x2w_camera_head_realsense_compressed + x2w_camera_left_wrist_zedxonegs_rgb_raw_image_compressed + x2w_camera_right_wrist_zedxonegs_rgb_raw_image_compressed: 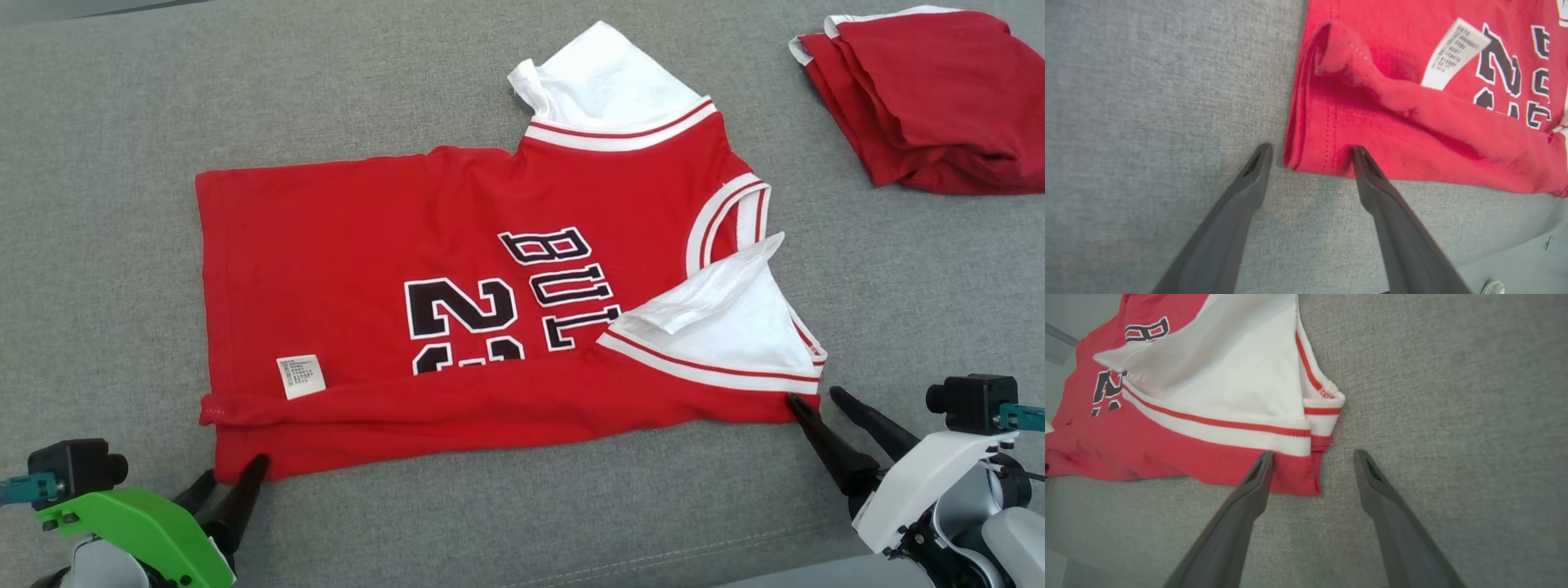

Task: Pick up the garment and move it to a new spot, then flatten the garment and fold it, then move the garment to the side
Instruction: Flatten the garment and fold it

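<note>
The garment (pixel 392 253) is a red jersey with white sleeves and black lettering. It lies spread on the grey surface, its near long edge folded up over itself. My left gripper (pixel 233 480) is open at the garment's near left corner (pixel 1310 159), one finger on the red hem and the other on bare grey cloth. At the near right corner (pixel 1302 477), by the white-and-red banded sleeve, my right gripper (pixel 812 396) is open, its left finger over the red edge and its right finger on the grey surface.
A stack of folded red garments (pixel 931 98) sits at the far right of the grey fabric surface (pixel 114 147). A white care label (pixel 300 376) shows on the jersey near the left. The surface's near edge runs just behind my grippers.
</note>
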### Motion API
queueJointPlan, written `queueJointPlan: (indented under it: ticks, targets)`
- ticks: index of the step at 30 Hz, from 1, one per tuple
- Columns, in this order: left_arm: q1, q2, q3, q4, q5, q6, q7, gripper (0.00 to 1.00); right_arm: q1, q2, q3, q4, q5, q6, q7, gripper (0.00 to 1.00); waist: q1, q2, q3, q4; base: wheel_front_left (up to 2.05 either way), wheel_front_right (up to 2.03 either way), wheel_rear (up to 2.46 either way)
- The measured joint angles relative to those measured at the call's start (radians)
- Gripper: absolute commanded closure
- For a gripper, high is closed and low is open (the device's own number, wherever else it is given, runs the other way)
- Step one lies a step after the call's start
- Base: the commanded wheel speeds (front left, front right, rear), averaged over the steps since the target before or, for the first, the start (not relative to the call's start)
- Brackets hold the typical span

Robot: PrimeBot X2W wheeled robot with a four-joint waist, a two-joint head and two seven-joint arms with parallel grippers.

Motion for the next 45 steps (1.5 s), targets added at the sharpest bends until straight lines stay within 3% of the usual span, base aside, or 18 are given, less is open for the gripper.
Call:
queueJointPlan:
  ticks: [11, 24, 25, 26, 27, 28, 29, 30, 31, 45]
  targets:
    - [-0.002, 0.022, 0.028, 0.026, 0.026, 0.0, -0.009, 0.0, 0.005, -0.011, 0.001, 0.002, 0.0, 0.0, -0.001, 0.0, 0.0, 0.0, -0.008, -0.003, 0.0, 0.0, 0.0]
    - [-0.005, 0.024, -0.014, 0.023, 0.022, -0.008, 0.012, 0.0, 0.005, -0.012, 0.032, -0.005, 0.011, 0.005, 0.03, 0.0, 0.0, 0.0, -0.01, -0.01, 0.0, 0.0, 0.0]
    - [-0.005, 0.021, -0.014, 0.023, 0.016, -0.008, 0.012, 0.06, 0.005, -0.012, 0.032, -0.006, 0.011, 0.005, 0.033, 0.0, 0.0, 0.0, -0.009, -0.01, 0.0, 0.0, 0.0]
    - [-0.006, 0.018, -0.014, 0.023, 0.016, -0.008, 0.012, 0.2, 0.005, -0.012, 0.033, -0.007, 0.011, 0.005, 0.033, 0.25, 0.0, 0.0, -0.009, -0.01, 0.0, 0.0, 0.0]
    - [-0.006, 0.018, -0.015, 0.023, 0.016, -0.008, 0.013, 0.41, 0.005, -0.012, 0.034, -0.007, 0.011, 0.005, 0.035, 0.51, 0.0, 0.0, -0.009, -0.01, 0.0, 0.0, 0.0]
    - [-0.008, 0.018, -0.017, 0.023, 0.016, -0.008, 0.015, 0.6, 0.005, -0.013, 0.035, -0.008, 0.011, 0.005, 0.038, 0.6, 0.0, 0.0, -0.008, -0.01, 0.0, 0.0, 0.0]
    - [-0.011, 0.017, -0.018, 0.023, 0.015, -0.009, 0.019, 0.95, 0.005, -0.013, 0.035, -0.009, 0.011, 0.005, 0.041, 0.75, 0.0, 0.0, -0.008, -0.009, 0.0, 0.0, 0.0]
    - [-0.014, 0.016, -0.019, 0.023, 0.012, -0.012, 0.021, 1.0, 0.005, -0.013, 0.035, -0.009, 0.011, 0.005, 0.042, 0.89, 0.0, 0.0, -0.008, -0.009, 0.0, 0.0, 0.0]
    - [-0.017, 0.014, -0.023, 0.023, 0.008, -0.018, 0.023, 1.0, 0.004, -0.012, 0.035, -0.01, 0.012, 0.005, 0.044, 1.0, 0.0, 0.0, -0.007, -0.008, 0.0, 0.0, 0.0]
    - [-0.041, -0.01, -0.018, 0.003, -0.047, -0.039, 0.041, 1.0, -0.035, -0.019, 0.028, -0.03, 0.076, 0.019, 0.094, 1.0, 0.0, 0.0, -0.008, -0.006, 0.0, 0.0, 0.0]
